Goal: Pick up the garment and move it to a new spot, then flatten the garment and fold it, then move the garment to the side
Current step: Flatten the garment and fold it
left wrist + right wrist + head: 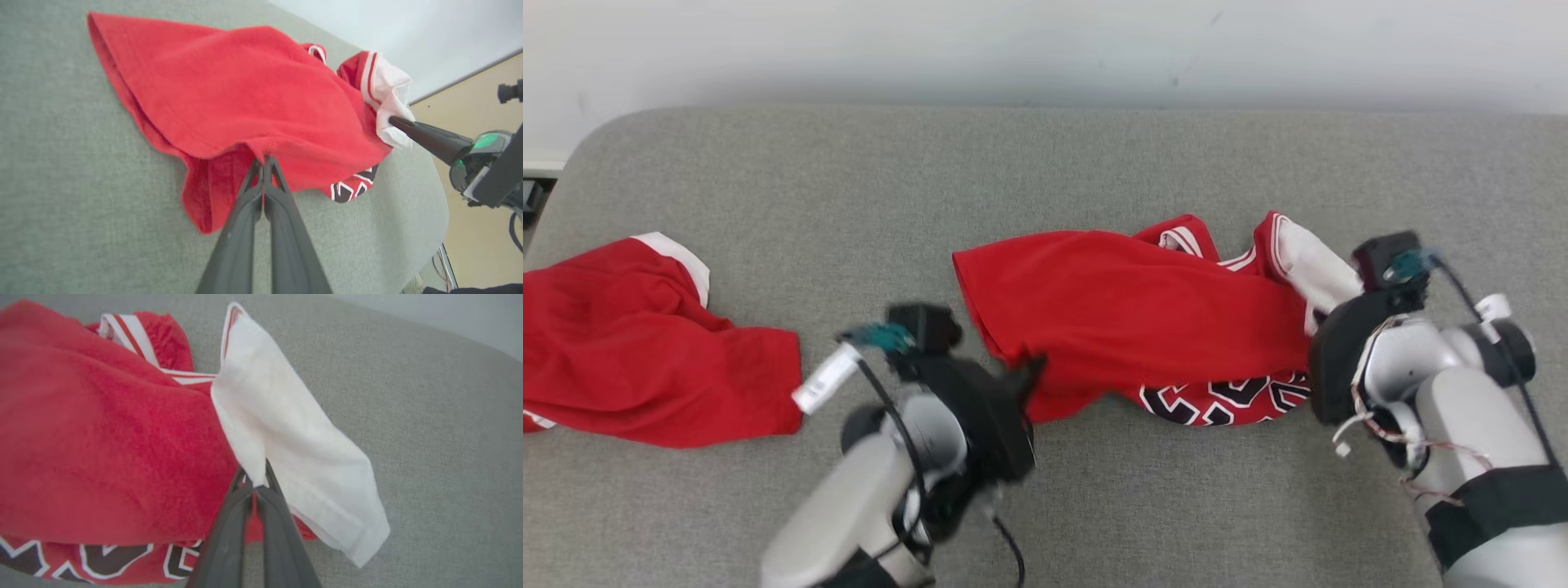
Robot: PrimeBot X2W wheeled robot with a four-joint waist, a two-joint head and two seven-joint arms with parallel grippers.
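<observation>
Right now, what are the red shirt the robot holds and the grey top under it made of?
The red shirt looks like soft, matte knit cloth: it droops, folds and looks fuzzy. The grey top seems covered in woven fabric, judging by its fine speckled weave.

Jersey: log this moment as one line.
left gripper: shut on jersey, red edge | right gripper: shut on jersey, white end | state: crumpled, unfolded, on grey cushion

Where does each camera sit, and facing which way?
Head view: from the head, down onto the grey cushion; left arm and right arm show.
Left wrist view: along the left claw, shut on the red jersey; right claw beyond.
Right wrist view: along the right claw, shut on the jersey's white panel.
Shared: all show the jersey.
</observation>
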